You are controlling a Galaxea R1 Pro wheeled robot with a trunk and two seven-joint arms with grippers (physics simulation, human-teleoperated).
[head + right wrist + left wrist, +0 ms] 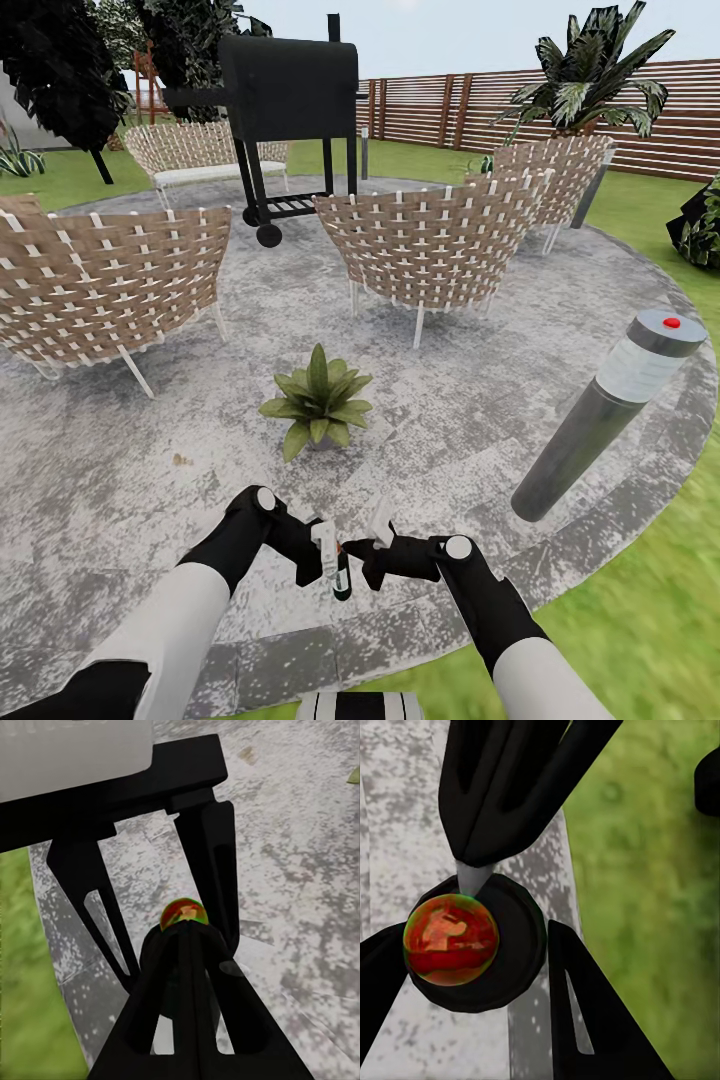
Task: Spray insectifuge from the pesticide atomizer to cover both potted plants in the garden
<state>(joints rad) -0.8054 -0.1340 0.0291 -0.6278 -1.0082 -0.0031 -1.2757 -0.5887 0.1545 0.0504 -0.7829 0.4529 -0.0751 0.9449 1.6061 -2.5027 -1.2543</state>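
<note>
Both arms meet low over the near edge of the patio [120,480], and the atomizer [336,566] hangs between them, a slim dark bottle with a white label and pale spray head. The left gripper [318,553] is clamped on its body: in the left wrist view its fingers [585,1020] flank the dark round bottle with its red-and-green end. The right gripper [368,556] sits pressed against the bottle from the other side, its fingers [180,1005] drawn narrow right at it; whether they actually pinch it cannot be told.

The plant [318,400], a low rosette of pointed green leaves, sits on the stone ahead, near the patio's middle and well apart from the bottle.

Risks from here: with two grippers crowding one thin bottle, a push from the right could twist it in the left's hold or knock it loose onto the stone. The spray head seems to point up, not at the plant, so a spray now would likely miss. The post [600,420] by the patio's right edge could catch a wide swing of the right arm.
</note>
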